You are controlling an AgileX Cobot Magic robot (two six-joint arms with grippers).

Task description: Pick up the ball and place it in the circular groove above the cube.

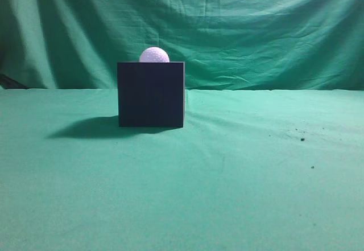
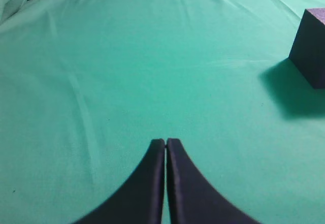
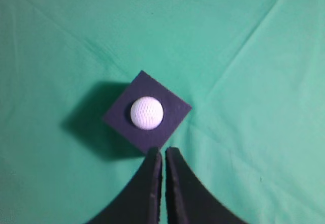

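Only the cube (image 1: 151,94), ball (image 1: 154,55) on top, interrupts the open cloth (image 1: 239,182).

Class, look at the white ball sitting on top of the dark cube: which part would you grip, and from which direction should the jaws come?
Grip the ball across its widest part, coming straight down from above. Its lower part sits sunk in the top of the cube, so only the upper dome is exposed. The round, dimpled shape gives no preferred sides, so any two opposite points would probably do.

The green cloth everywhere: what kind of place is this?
Probably a lab test setup, not a home: green cloth covers table and backdrop, with only a cube holding a ball, and two shut grippers.
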